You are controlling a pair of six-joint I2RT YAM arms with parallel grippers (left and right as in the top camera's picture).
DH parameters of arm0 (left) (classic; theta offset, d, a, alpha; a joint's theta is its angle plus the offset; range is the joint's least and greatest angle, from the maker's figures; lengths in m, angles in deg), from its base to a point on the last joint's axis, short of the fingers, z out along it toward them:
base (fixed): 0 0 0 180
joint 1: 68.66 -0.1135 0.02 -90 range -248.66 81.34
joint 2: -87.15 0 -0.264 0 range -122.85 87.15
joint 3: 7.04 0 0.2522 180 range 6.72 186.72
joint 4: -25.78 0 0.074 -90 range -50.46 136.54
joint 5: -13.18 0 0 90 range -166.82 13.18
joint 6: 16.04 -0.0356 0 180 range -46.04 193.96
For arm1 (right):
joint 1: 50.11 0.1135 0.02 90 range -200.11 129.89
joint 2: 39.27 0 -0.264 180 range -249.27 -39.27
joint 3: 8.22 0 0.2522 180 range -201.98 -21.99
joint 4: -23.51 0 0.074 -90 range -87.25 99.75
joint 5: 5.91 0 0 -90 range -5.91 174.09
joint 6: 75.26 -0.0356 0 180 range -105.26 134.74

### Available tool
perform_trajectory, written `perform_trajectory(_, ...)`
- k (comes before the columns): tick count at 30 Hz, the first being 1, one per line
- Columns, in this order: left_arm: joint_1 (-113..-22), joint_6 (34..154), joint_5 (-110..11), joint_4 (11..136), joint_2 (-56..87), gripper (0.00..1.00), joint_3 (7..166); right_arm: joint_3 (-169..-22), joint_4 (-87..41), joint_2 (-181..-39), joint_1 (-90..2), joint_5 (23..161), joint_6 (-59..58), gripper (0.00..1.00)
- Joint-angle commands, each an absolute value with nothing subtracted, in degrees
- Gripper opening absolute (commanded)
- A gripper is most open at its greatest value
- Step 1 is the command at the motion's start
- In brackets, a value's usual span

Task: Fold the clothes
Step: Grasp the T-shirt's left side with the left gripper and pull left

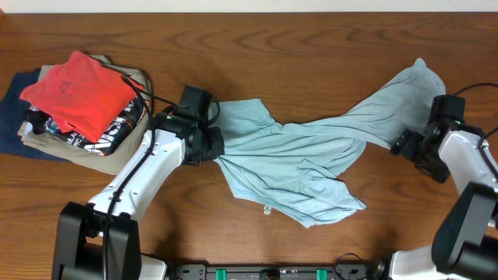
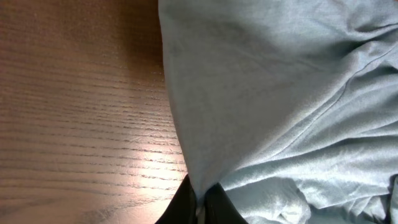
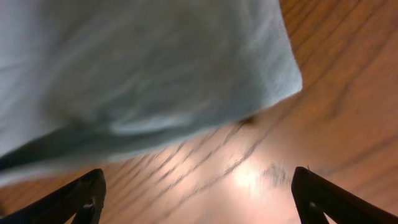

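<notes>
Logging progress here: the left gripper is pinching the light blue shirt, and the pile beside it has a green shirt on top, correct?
No: a red garment tops the pile, not a green shirt, as the overhead view shows. The left gripper does pinch the light blue shirt.

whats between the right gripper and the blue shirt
Only bare table, per the right wrist view: the open right gripper sits short of the shirt.
</notes>
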State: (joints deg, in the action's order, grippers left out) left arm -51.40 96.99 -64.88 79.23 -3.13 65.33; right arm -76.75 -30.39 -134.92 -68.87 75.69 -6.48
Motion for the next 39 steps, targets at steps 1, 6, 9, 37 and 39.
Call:
perform_trajectory(1, -51.7, 96.0, -66.0, 79.3, -3.1, 0.06, 65.4, -77.3, -27.6, -138.1, -71.3, 75.8, -8.6, 0.93)
perform_trajectory(6, -51.7, 96.0, -66.0, 79.1, -3.1, 0.06, 65.4, -77.3, -22.0, -141.2, -72.0, 75.9, -8.6, 0.88)
perform_trajectory(9, -51.7, 96.0, -66.0, 79.1, -3.1, 0.06, 65.4, -77.3, -20.1, -142.1, -72.0, 75.7, -8.6, 0.72)
perform_trajectory(37, -51.7, 91.7, -66.0, 82.0, 2.9, 0.06, 65.4, -93.6, -49.0, -107.3, -82.3, 78.4, 0.5, 0.01)
perform_trajectory(39, -51.7, 91.7, -66.2, 81.3, 5.3, 0.06, 65.4, -94.5, -48.6, -106.3, -82.3, 79.8, 1.3, 0.01)
